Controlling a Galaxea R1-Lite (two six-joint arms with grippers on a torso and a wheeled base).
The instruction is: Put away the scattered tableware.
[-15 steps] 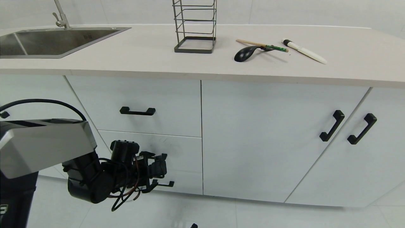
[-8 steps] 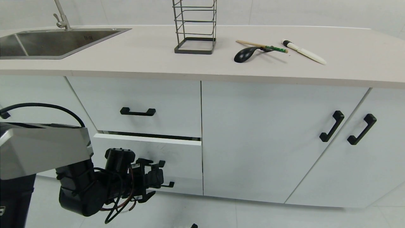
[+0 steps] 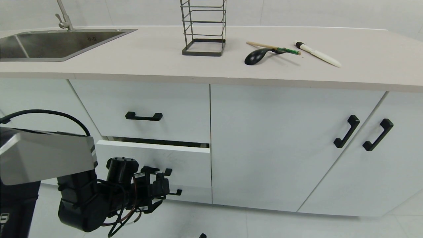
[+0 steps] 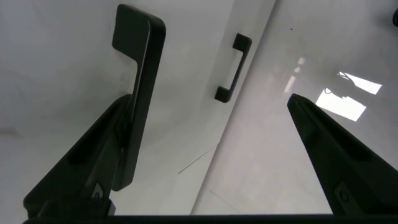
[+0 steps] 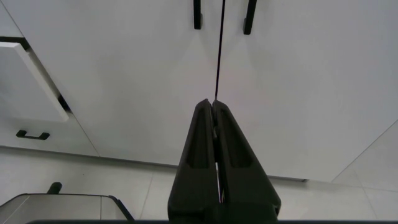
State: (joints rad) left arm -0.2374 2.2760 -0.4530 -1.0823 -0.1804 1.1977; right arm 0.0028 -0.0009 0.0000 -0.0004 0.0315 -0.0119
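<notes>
On the counter lie a black spoon (image 3: 254, 57), wooden chopsticks (image 3: 273, 47) across its handle, and a white utensil with a black tip (image 3: 318, 54). The lower drawer (image 3: 155, 158) stands pulled out a little. My left gripper (image 3: 164, 186) is at the drawer's black handle (image 3: 173, 192), low in front of the cabinet. In the left wrist view the left gripper (image 4: 208, 102) is open, and the handle (image 4: 135, 93) lies between the fingers, against one of them. The right gripper (image 5: 214, 106) is shut on nothing and faces the cabinet doors.
A black wire rack (image 3: 204, 31) stands mid-counter and a steel sink (image 3: 49, 43) with a tap sits at the far left. An upper drawer with a handle (image 3: 143, 116) is closed. Two door handles (image 3: 345, 131) are on the right cabinet. White floor tiles lie below.
The lower drawer was closed a second ago and now stands slightly pulled out. My left gripper has moved back toward me with the handle.
</notes>
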